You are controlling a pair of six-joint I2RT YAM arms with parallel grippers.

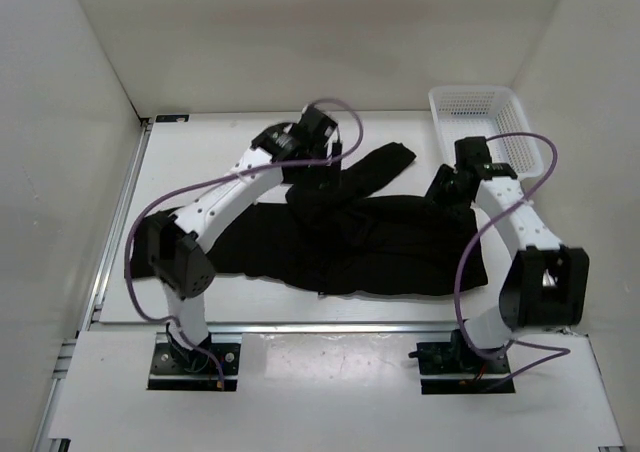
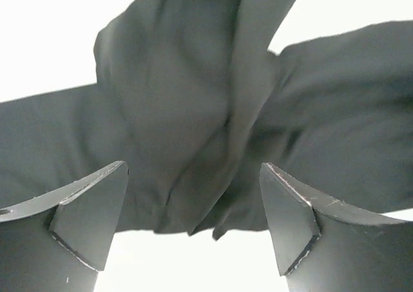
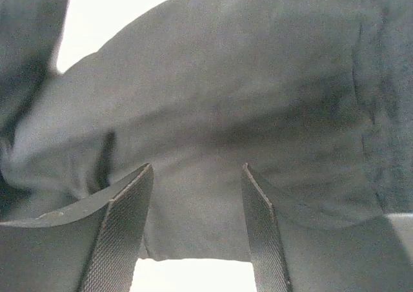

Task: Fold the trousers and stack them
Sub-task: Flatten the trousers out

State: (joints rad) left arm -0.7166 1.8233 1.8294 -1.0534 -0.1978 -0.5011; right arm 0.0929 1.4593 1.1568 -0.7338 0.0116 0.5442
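Observation:
The black trousers (image 1: 380, 242) lie crumpled across the middle of the white table, with one leg end (image 1: 388, 160) pointing to the back. My left gripper (image 1: 318, 175) hangs over the bunched cloth at the trousers' far edge. In the left wrist view it (image 2: 193, 176) is open, and a folded ridge of cloth (image 2: 193, 111) lies just beyond the fingertips. My right gripper (image 1: 447, 188) is at the trousers' right far edge. In the right wrist view it (image 3: 197, 176) is open, with flat black cloth (image 3: 213, 98) under and between its fingers (image 3: 126, 227).
A white plastic mesh basket (image 1: 478, 114) stands at the back right corner, just behind the right wrist. White walls close in the table on the left, back and right. Purple cables loop from both arms.

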